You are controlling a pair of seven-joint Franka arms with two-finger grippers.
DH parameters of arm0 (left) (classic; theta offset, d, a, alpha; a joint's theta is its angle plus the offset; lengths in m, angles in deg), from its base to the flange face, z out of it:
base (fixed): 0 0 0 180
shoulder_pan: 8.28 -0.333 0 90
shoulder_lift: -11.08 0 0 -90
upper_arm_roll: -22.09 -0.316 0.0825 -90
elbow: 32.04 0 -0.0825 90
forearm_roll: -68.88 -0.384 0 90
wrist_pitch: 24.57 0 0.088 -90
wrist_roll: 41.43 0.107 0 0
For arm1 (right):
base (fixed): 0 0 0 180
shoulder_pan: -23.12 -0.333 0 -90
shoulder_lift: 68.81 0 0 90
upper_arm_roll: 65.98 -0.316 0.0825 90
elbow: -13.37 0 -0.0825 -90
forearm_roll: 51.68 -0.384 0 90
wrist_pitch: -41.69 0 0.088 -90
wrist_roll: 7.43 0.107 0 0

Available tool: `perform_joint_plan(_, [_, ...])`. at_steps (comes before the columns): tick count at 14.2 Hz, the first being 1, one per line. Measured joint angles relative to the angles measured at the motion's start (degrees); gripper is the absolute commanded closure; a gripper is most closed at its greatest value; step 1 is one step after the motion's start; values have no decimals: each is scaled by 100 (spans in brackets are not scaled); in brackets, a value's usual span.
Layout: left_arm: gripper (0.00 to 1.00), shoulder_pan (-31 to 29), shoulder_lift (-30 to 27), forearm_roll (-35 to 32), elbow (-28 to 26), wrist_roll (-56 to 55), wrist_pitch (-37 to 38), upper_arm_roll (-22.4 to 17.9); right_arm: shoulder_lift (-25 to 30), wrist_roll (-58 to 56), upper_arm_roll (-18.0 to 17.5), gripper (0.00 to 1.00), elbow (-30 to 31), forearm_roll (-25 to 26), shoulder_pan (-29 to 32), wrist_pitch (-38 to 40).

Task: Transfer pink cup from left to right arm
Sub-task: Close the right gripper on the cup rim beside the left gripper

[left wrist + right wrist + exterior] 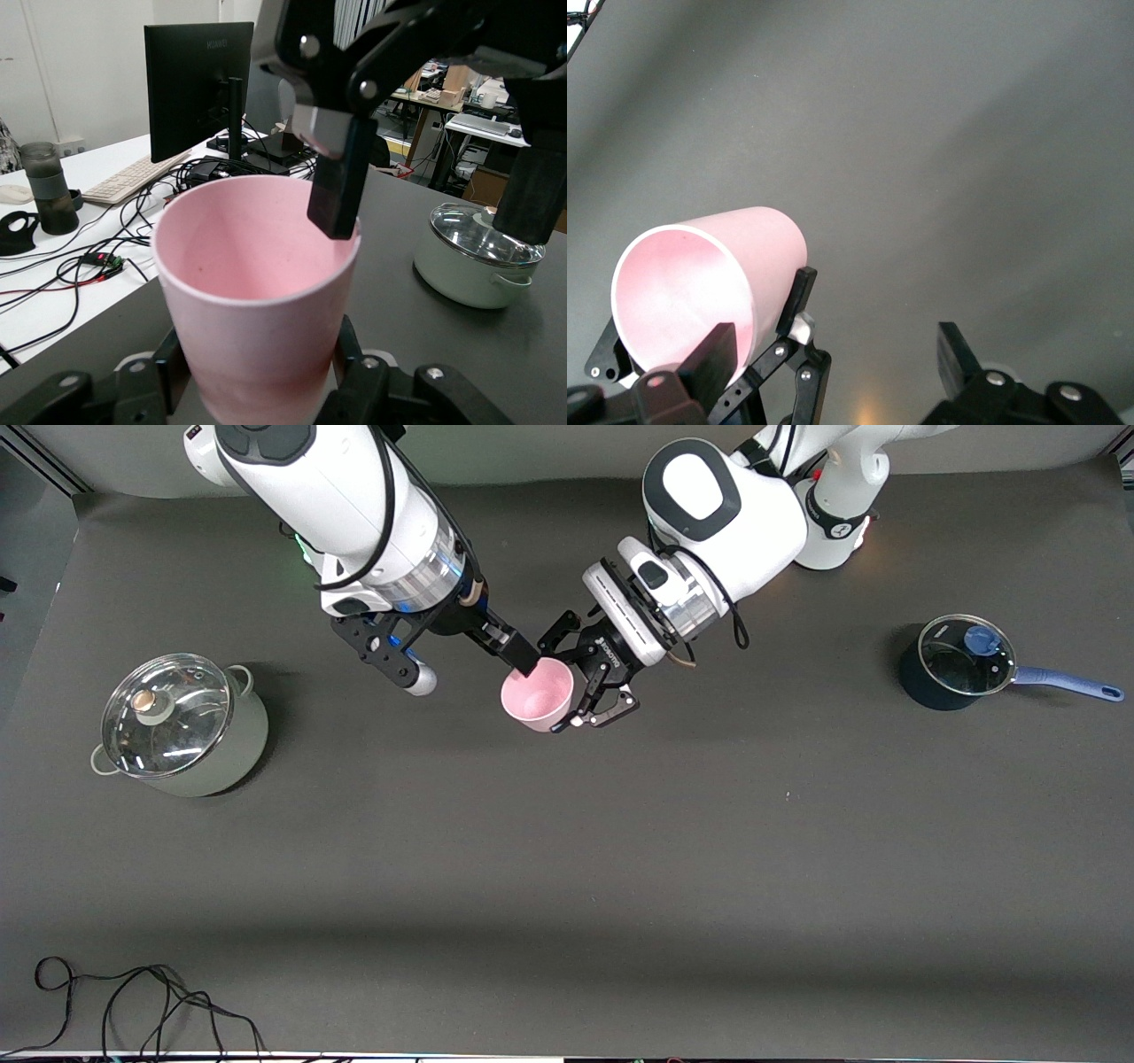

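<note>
Midway through the handover. Pink cup (537, 695) up in the air over the middle of the tabletop (620, 850), clamped around its lower body by the left hand (595, 691), mouth tipped toward the front camera. Right hand (483, 657) spread wide at the cup's rim, one flat finger (341, 177) dipping just inside the mouth, the other well outside the wall; no squeeze on the wall yet. Done: cup lifted and presented. Left, by the look of it: closing the right hand on the rim wall, releasing the left, drawing apart. Lidded stockpot (182, 722) toward the right arm's end, well apart from the cup; blue saucepan (961, 662) toward the left arm's end
</note>
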Motion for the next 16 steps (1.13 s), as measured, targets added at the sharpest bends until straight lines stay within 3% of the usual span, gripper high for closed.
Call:
perform_joint_plan(8, [66,0,2,0,0,-2,-15,0,-129,-2,34,0,0,3,3,5])
perform_joint_plan(12, [65,1,6,1,0,-4,-16,-1,-185,-3,52,5,1,3,5,9])
perform_joint_plan(13, [65,1,8,1,0,-4,-16,-2,-211,-3,52,19,1,3,5,9])
perform_joint_plan(14, [65,1,10,1,0,-5,-16,-2,-239,-4,53,48,2,3,5,9])
perform_joint_plan(16, [65,1,13,2,0,-10,-16,-2,-271,-9,53,93,2,3,5,9])
